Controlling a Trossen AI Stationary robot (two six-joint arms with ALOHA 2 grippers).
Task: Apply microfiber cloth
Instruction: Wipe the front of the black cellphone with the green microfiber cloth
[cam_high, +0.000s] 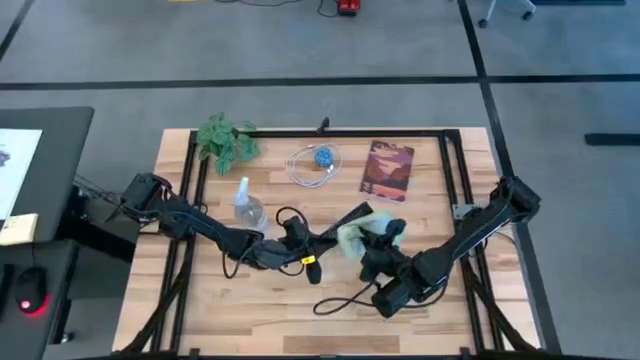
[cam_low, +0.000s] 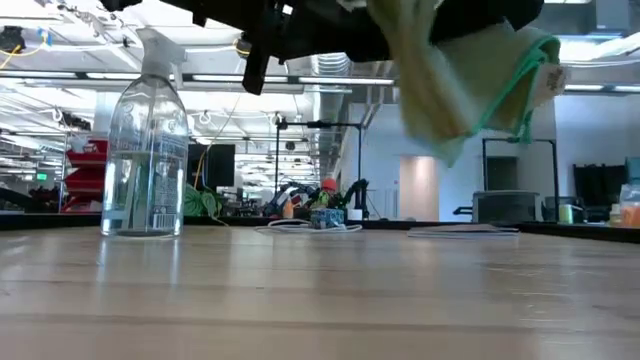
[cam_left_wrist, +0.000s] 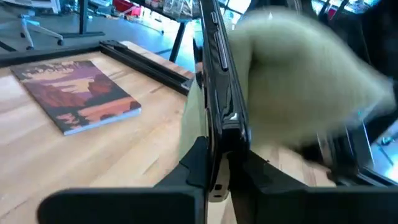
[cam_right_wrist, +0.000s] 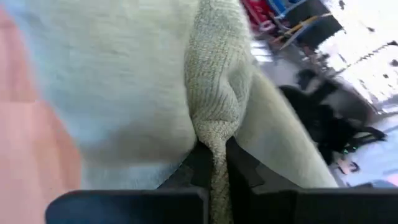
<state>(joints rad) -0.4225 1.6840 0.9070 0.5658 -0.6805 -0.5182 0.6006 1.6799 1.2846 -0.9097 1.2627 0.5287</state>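
Right claw (cam_high: 372, 243), lower centre of the high view, pinches the microfiber cloth (cam_high: 352, 238), held clear above the worktop (cam_high: 420, 300). Left claw (cam_high: 322, 238) grips a black phone (cam_high: 352, 215) edge-on just beside the cloth. Around them, largest first: book (cam_high: 386, 170), plant (cam_high: 226, 137), spray bottle (cam_high: 248, 205), coiled cable (cam_high: 313, 163).

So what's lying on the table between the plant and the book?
In the high view, a coiled white cable with a blue ball lies between the plant and the book.
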